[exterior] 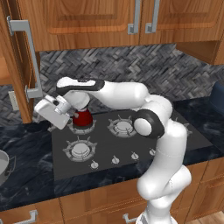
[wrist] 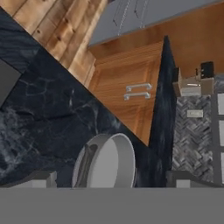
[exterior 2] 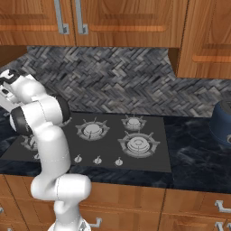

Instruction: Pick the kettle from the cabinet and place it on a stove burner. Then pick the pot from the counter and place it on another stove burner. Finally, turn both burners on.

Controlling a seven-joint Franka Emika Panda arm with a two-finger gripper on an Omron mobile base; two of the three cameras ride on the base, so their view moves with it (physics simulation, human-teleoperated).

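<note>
The small dark red kettle (exterior: 82, 117) stands on the back left burner of the dark grey cooktop (exterior: 105, 146), partly behind my wrist. My gripper (exterior: 47, 117) hovers just left of the kettle, over the cooktop's left edge, open and holding nothing. It points down and left toward the grey steel pot (exterior: 3, 166), which sits on the black counter (exterior: 26, 144) at the frame's left edge. In the hand view the pot (wrist: 107, 162) lies ahead between my widely spread fingertips (wrist: 41, 179), still some distance off. The brown cabinet door (exterior: 17, 61) with its long grey bar handle (exterior: 33, 57) stands open.
Free burners lie at the front left (exterior: 80, 149) and back right (exterior: 122, 127), with small knobs (exterior: 115, 160) along the front edge. A dark blue vessel (exterior 2: 223, 119) sits on the counter far right. Upper cabinets (exterior: 87, 17) hang above the herringbone backsplash (exterior 2: 113, 76).
</note>
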